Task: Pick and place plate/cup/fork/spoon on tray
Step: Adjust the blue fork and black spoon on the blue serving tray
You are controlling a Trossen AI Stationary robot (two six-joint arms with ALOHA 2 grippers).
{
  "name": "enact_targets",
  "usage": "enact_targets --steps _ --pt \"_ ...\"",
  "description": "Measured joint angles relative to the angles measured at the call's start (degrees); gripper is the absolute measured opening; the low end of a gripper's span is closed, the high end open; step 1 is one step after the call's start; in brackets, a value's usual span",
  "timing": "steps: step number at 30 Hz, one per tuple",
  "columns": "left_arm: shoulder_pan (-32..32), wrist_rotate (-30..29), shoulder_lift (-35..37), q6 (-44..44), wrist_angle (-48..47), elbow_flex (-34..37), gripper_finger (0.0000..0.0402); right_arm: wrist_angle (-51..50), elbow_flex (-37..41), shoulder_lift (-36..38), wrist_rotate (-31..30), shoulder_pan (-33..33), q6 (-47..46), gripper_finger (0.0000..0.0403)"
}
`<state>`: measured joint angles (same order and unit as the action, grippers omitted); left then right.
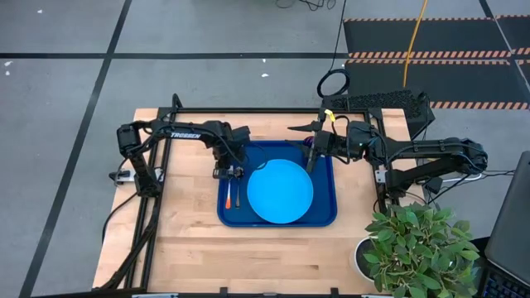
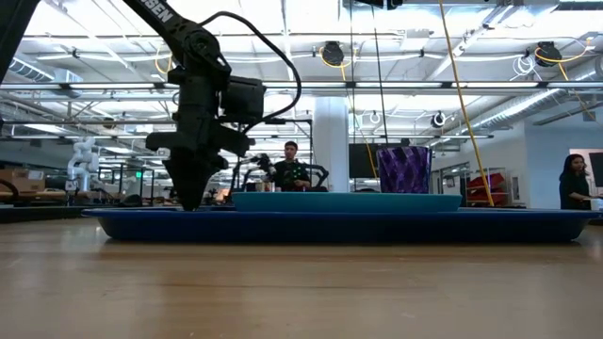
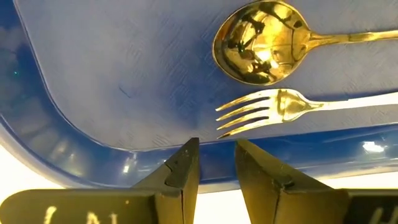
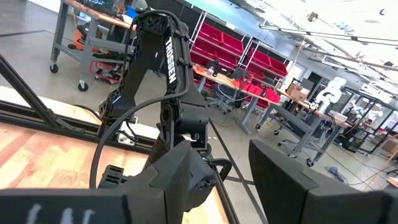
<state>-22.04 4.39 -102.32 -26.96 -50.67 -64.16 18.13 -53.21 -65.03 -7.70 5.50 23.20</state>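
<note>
Evenly bright overhead, soft faint shadows. Backlit at table level from ceiling strip lights, arm in silhouette. Glare on spoon (image 3: 260, 42) bowl and tray (image 3: 74, 124) rim. Near fingers (image 3: 180, 171) blurred in wrist views.

A grey floor (image 1: 74, 99) crossed by dark tape lines fills the upper and left parts of the high view. Black mats (image 1: 431, 37) edged in orange-and-black hazard striping lie at the upper right, with a yellow cable (image 1: 412, 41) running over them. A leafy potted plant (image 1: 418, 248) sits at the lower right, beside the pale wooden tabletop (image 1: 190, 248). In the low view, a workshop hall opens behind: ceiling beams with strip lights (image 2: 471, 38), a white pillar (image 2: 332, 141), and people (image 2: 290, 165) standing far off. The right wrist view shows racks of red bins (image 4: 230, 53) and metal workbenches (image 4: 81, 37).
</note>
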Motion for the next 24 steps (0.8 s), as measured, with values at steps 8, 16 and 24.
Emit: enact_targets --steps 8,16,24 --pt "0.0 -2.5 0.0 -0.9 -0.6 -4.5 0.0104 0.0 0.0 0.0 0.0 0.0 0.0 0.0157" --pt "2.9 0.1 0.0 2.4 -3.5 -6.8 0.0104 -1.2 0.0 0.2 0.0 0.0 0.0 0.0157" --pt "11.4 0.0 0.0 5.6 -4.3 -6.7 0.0104 -1.3 0.0 0.8 0.0 0.0 -0.1 0.0157"
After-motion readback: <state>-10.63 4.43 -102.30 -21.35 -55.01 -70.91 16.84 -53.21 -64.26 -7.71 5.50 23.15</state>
